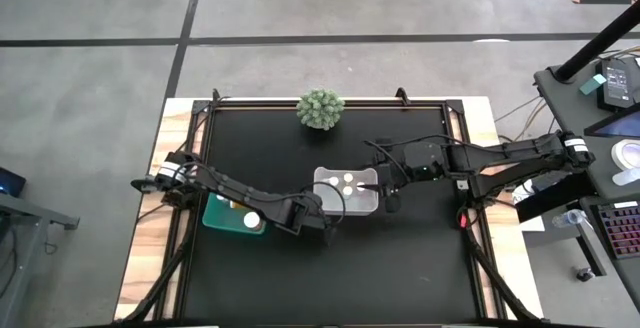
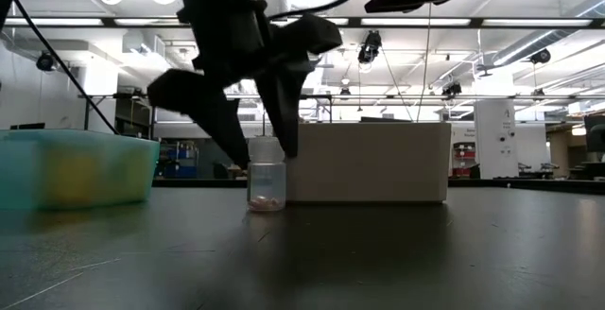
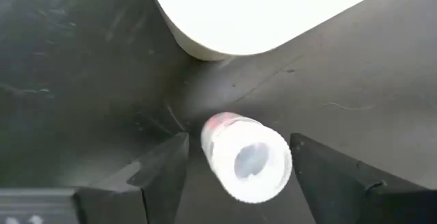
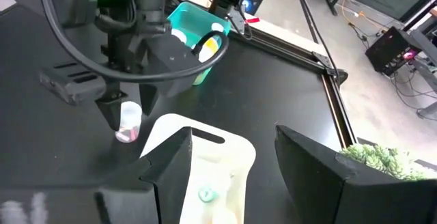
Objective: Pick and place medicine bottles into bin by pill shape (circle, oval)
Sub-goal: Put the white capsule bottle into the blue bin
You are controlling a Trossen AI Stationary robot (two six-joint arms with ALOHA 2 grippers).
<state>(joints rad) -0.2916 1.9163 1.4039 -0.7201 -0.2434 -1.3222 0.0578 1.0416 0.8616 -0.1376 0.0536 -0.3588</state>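
Black tabletop (image 1: pixel 400 258): left gripper (image 2: pixel 248 149) spread wide, straddling clear bottle (image 2: pixel 266 174) just beside white bin (image 2: pixel 369 162); right gripper (image 4: pixel 229 159) open above bin, probably empty.

1 clear medicine bottle (image 2: pixel 266 175) stands on the black table (image 1: pixel 400 268). There are 2 bins: 1 white bin (image 1: pixel 346 190) showing 3 white caps inside (from above) and 1 teal bin (image 1: pixel 234 214) showing at least 2 caps. There is 1 green spiky plant (image 1: pixel 320 109), and 2 arms.
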